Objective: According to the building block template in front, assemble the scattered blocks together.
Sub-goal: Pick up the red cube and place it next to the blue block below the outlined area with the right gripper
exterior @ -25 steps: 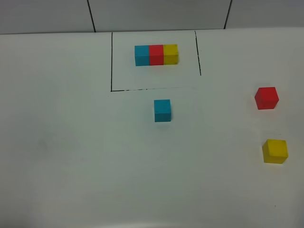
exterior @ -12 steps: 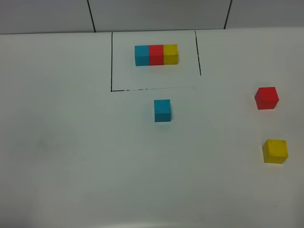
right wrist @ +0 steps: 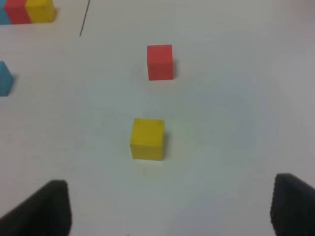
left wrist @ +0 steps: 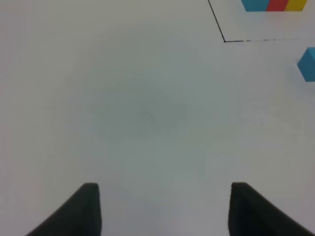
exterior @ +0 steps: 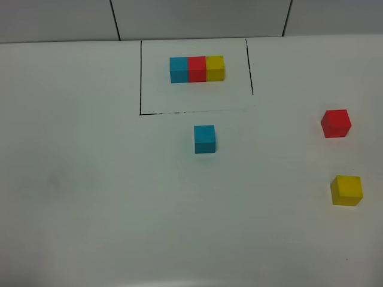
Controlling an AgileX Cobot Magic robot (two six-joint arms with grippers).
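The building block template [exterior: 197,69] is a blue-red-yellow row inside a black drawn outline [exterior: 140,78] at the back centre. Of the scattered blocks, the blue cube [exterior: 204,139] sits just in front of the outline, with the red cube [exterior: 336,123] and the yellow cube [exterior: 346,190] at the far right. Neither gripper shows in the high view. My left gripper [left wrist: 165,211] is open over bare table, far from the blue cube [left wrist: 308,64]. My right gripper [right wrist: 172,206] is open and empty, with the yellow cube [right wrist: 147,138] ahead of it and the red cube [right wrist: 160,62] beyond.
Everything lies on a white table [exterior: 90,179]. A grey panelled wall [exterior: 197,18] rises behind its back edge. The template [left wrist: 275,5] peeks into the left wrist view, and the template [right wrist: 27,11] and the blue cube [right wrist: 4,78] into the right wrist view.
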